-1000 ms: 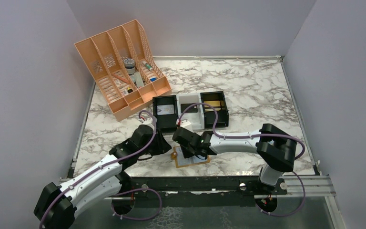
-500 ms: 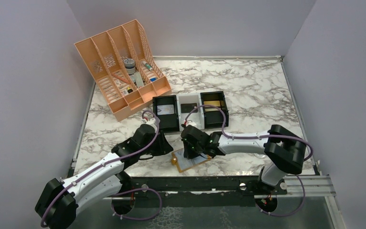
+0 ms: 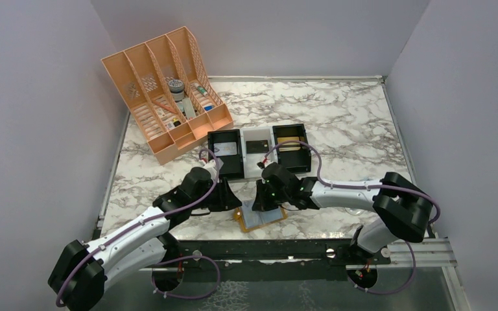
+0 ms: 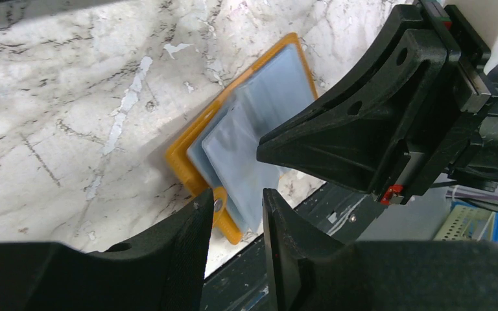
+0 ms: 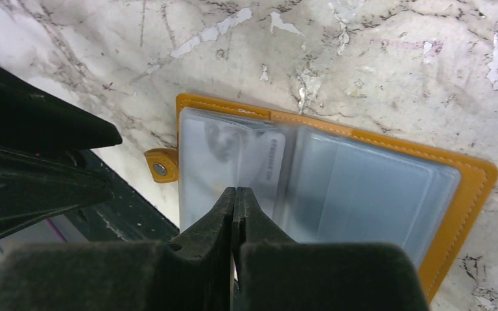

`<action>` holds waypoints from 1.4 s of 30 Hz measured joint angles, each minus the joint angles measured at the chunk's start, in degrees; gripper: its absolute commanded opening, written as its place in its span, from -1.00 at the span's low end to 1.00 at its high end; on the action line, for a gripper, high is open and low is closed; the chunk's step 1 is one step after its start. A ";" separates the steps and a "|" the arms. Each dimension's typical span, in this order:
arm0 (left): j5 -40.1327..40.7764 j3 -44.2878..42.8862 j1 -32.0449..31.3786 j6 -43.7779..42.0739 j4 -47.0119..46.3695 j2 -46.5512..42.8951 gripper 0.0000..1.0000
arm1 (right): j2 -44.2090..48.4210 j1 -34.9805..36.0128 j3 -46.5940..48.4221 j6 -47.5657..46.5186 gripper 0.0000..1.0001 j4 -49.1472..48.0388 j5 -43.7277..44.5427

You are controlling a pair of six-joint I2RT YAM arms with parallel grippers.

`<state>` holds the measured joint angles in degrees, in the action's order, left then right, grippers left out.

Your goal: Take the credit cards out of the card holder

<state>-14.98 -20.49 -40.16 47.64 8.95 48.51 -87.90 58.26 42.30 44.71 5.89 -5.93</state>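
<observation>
As the right pincer (image 5: 235, 194) overhangs card holder (image 5: 473, 188) — bins (image 3: 210, 155) stand beyond.

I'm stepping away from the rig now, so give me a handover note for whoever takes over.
Left gripper: jaws apart at the snap-tab corner of the flat mustard-tan card holder; contact unclear.
Right gripper: shut, tip on the tab-side clear sleeve.
Holder lies open on the marble table, at its near edge.
Done: holder opened.
To do: credit cards sit in the bins beyond; slide them into the sleeves.
</observation>
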 measured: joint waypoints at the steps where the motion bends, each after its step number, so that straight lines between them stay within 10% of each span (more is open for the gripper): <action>1: -0.39 0.00 0.00 -0.02 -0.33 0.04 -0.26 | 0.28 -0.24 -0.20 0.07 -0.98 -0.26 -0.39; 37: -0.33 0.28 -7.72 6.75 -12.24 10.86 -0.01 | 3.30 -5.88 -6.27 1.99 -0.98 -6.67 -6.80; 42: 0.28 0.66 -9.49 8.55 -18.27 13.60 -0.02 | 3.72 -5.90 -6.49 2.05 -0.61 -6.71 -6.73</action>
<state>-14.70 -19.84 -49.65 56.18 -9.32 62.11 -84.18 52.36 35.81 46.76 -0.82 -12.67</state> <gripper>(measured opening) 0.495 0.060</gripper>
